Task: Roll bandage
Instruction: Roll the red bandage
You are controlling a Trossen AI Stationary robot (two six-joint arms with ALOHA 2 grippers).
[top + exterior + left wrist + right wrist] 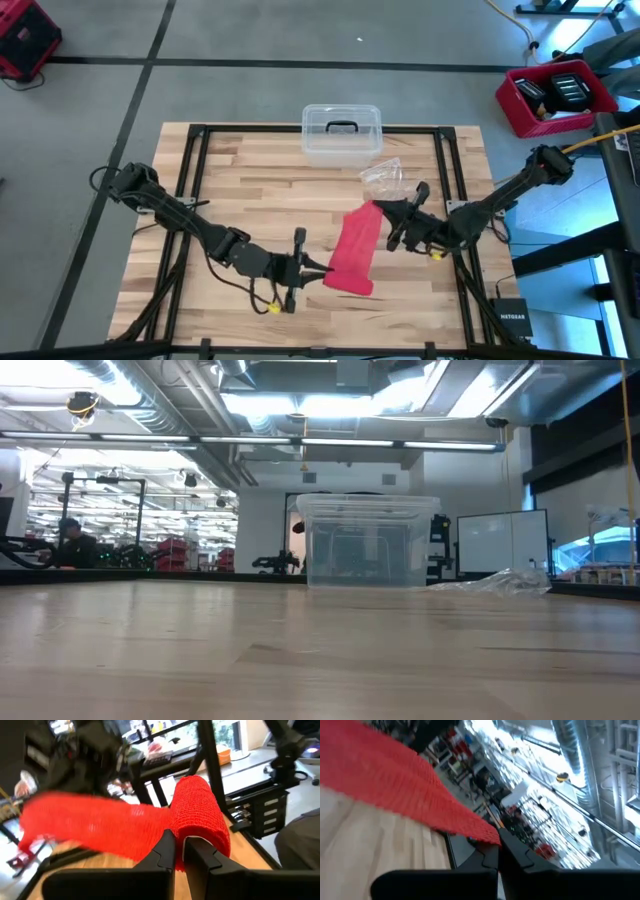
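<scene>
The red bandage (354,250) is hanging stretched above the table (240,180), between both grippers. The left gripper (316,266) is pinching its rolled near end with fingers closed; the right gripper (385,215) is clamping the far corner. A clear box (341,133) and plastic wrapper (382,178) are sitting behind.

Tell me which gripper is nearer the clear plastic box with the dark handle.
Right. The right gripper holds the red fabric bandage's far end, just short of the clear plastic box; the left gripper grips its near end, farther away.
</scene>
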